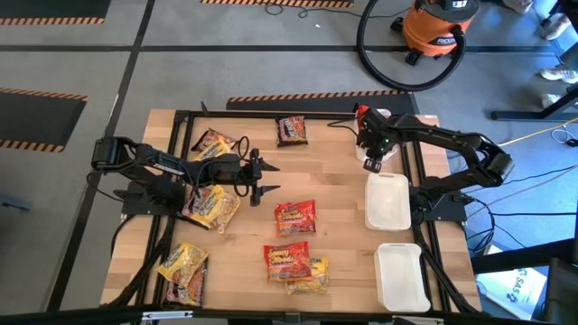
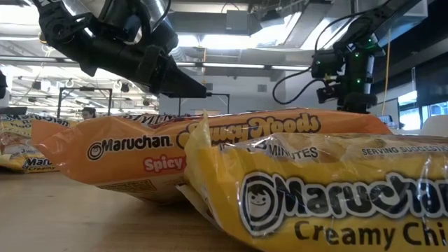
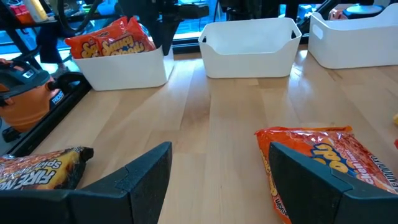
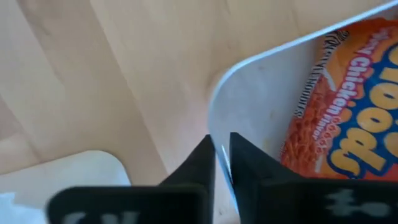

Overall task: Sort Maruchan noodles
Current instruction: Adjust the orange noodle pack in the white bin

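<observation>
Beside the closed right tool [image 4: 222, 163], an orange noodle packet [image 4: 348, 106] lies in the bin [image 4: 249, 93].

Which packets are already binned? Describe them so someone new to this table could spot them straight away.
Start at the row of three white bins along the table's right edge, and take the far one, under the right gripper. Inside lie two red-orange noodle packets, with the gripper shut on the bin's rim beside them. They are the only packets inside a bin; the others lie loose on the wood.

Wooden table [image 1: 334, 194], scattered noodle packets [image 1: 295, 218], three white bins [image 1: 387, 200] (right side)
</observation>
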Robot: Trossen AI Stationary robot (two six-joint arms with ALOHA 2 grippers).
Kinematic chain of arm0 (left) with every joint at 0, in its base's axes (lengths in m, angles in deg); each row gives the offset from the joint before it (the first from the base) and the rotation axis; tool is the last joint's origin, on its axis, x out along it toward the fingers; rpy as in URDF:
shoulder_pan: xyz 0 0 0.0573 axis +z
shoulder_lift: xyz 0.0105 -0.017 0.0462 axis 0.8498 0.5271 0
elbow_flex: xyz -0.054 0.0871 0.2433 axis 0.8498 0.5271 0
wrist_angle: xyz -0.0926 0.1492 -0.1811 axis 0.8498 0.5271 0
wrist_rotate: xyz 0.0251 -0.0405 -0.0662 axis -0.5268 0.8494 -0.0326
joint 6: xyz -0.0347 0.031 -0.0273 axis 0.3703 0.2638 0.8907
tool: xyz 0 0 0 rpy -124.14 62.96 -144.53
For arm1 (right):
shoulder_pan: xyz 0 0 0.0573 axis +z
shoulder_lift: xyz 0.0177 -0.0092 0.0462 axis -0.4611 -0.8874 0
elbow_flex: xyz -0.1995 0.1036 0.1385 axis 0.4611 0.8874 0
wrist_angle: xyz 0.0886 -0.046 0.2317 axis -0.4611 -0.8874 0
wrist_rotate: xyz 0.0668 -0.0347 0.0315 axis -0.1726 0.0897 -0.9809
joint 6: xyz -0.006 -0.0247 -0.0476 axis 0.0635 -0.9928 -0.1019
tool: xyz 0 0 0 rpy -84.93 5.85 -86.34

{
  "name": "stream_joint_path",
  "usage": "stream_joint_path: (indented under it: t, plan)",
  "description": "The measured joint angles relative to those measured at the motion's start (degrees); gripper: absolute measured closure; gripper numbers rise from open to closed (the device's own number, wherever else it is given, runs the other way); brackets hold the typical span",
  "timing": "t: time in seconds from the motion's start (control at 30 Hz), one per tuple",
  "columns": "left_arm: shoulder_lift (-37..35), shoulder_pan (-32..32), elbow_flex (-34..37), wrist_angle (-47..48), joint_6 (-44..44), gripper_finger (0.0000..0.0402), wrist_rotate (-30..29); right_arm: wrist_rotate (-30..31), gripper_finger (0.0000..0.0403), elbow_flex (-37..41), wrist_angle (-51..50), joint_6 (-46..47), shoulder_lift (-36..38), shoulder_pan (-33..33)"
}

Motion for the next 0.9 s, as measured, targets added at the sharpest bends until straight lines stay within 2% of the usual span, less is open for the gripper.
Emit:
stream_joint_path:
  t: [0.1,0.37,0.9]
  plan:
    - [0.0,0.0,0.0,0.0,0.0,0.0140,0.0,-0.7,0.0399,0.0,1.2,0.0,0.0,0.0]
    - [0.0,0.0,0.0,0.0,-0.4,0.0140,0.0,-6.6,0.0401,0.0,2.7,1.9,0.0,0.8]
    - [0.0,0.0,-0.6,0.6,1.0,0.0140,-2.2,-7.1,0.0402,0.0,14.3,8.1,0.0,16.2]
